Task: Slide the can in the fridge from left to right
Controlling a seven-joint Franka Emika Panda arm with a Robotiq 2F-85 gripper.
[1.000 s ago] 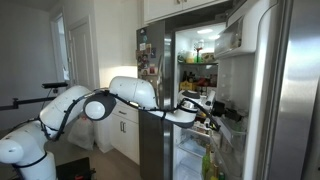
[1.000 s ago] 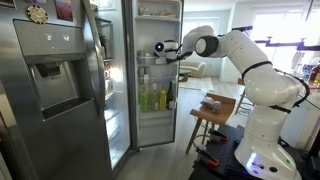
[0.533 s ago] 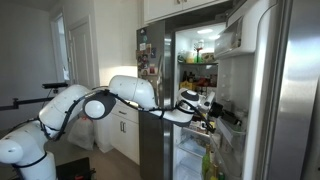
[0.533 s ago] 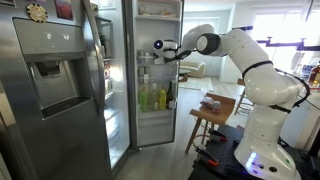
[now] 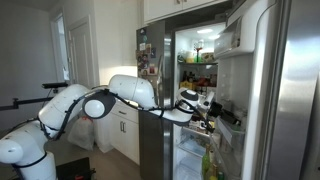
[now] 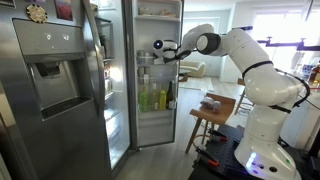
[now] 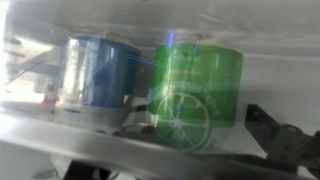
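Risk noted: the green can (image 7: 195, 95) stands straight ahead of the gripper (image 6: 158, 47) in a bin on the inside of the open fridge (image 6: 60, 120) door. A blue can (image 7: 95, 80) sits just beside it, on the side away from the one visible finger (image 7: 285, 140), so if you push high or fast you could tip the green can or knock its neighbour. The green can is upright with its lime motif facing the gripper, and the gripper is fully open.
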